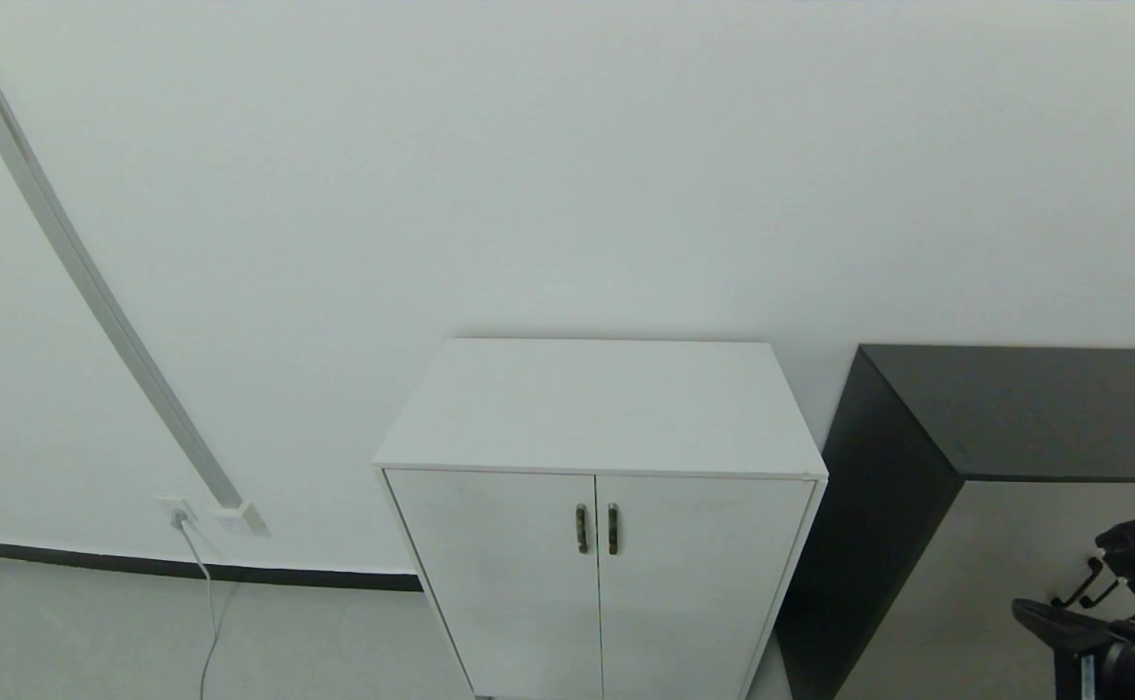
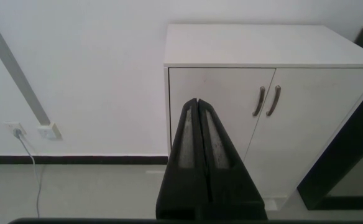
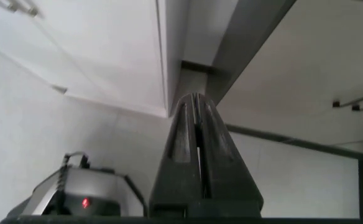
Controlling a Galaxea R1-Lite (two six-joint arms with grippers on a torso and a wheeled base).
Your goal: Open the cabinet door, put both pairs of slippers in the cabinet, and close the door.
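Note:
A white cabinet (image 1: 606, 408) stands against the wall, and both its doors (image 1: 499, 574) are closed. Two dark vertical handles (image 1: 597, 529) sit side by side at the middle seam. In the left wrist view my left gripper (image 2: 197, 106) is shut with nothing in it. It hangs in front of the left door (image 2: 219, 93), apart from it and left of the handles (image 2: 266, 101). My right gripper (image 3: 197, 99) is shut and empty, low down in front of the black furniture on the right. My right arm (image 1: 1112, 632) is at the lower right of the head view.
A black piece of furniture (image 1: 1014, 408) stands close against the cabinet's right side, with grey doors and two handles (image 1: 1082, 583) below its top. On the left, a wall socket (image 1: 178, 512) has a cable hanging to the floor. A slanted conduit (image 1: 90, 282) runs up the wall.

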